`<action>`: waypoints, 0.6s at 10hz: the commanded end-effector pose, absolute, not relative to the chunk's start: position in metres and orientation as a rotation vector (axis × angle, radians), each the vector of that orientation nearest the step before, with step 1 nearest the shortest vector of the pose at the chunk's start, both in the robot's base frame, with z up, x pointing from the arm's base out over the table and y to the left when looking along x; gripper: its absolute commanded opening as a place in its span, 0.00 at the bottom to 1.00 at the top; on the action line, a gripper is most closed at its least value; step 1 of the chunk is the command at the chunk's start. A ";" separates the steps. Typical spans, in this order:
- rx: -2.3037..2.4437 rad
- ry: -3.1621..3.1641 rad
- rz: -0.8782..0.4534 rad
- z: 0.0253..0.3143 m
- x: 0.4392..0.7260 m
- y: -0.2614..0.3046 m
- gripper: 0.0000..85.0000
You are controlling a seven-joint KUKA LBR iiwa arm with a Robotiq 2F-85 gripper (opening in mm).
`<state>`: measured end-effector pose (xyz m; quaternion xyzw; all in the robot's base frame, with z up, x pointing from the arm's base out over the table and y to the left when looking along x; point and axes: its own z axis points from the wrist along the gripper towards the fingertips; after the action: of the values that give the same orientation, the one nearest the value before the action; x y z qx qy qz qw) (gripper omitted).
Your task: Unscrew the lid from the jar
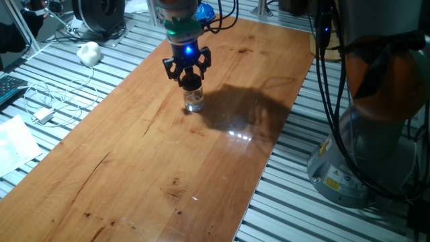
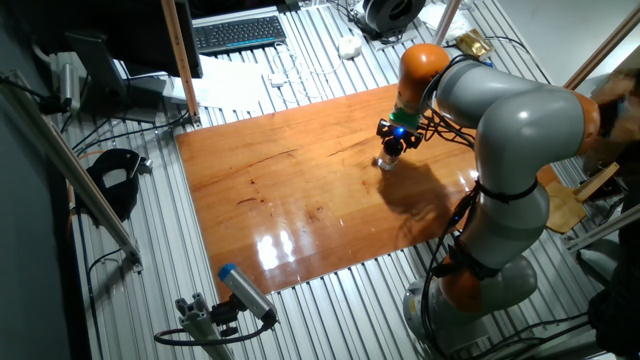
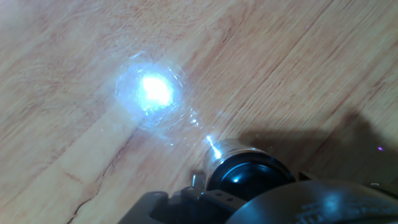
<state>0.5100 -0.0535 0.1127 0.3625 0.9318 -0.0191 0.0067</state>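
One jar [image 1: 194, 101], one lid [image 1: 191, 82] on it — standing upright toward far end of wooden table [image 1: 134, 175], well clear of both long edges. One gripper [image 1: 187, 75] above, jaws clamped on lid. Open board all round — widest toward near end.

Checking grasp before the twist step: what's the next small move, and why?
Probably twist the lid while holding the grip. The gripper sits right over the jar with its fingers around the black cap, and the jar stands upright on the table. Actual contact is hard to confirm.
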 end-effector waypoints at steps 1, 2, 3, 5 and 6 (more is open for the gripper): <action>1.129 2.917 -0.059 0.112 0.510 -0.053 0.60; 1.125 2.918 -0.053 0.112 0.510 -0.053 0.60; 1.118 2.921 -0.051 0.113 0.510 -0.053 0.60; 1.104 2.932 -0.046 0.113 0.510 -0.053 0.60; 1.097 2.939 -0.041 0.113 0.510 -0.054 0.60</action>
<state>0.5098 -0.0534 0.1127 0.3498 0.9367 -0.0137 0.0016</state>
